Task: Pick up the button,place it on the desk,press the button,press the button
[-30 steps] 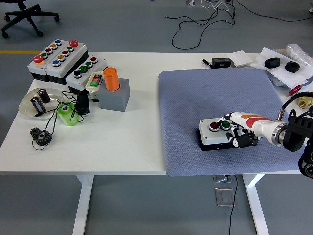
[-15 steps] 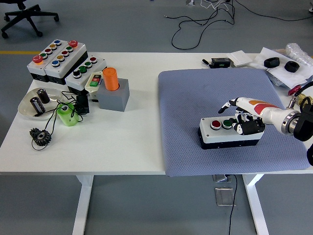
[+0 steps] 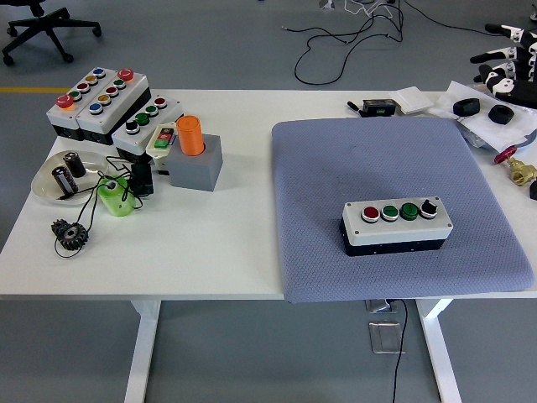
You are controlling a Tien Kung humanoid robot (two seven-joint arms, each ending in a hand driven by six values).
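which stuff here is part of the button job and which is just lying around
Job:
- button box with four controls, on the blue mat
- right robot hand, raised at the top right edge

Lying about:
- other button boxes
- orange cylinder in its grey block
- green cup
- black gear

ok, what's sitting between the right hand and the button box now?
Head view: paper sheets with two black rings, bare blue mat and white table. The right hand is up at the top-right edge, fingers spread, far from the button box; paper clutter sits just below it.
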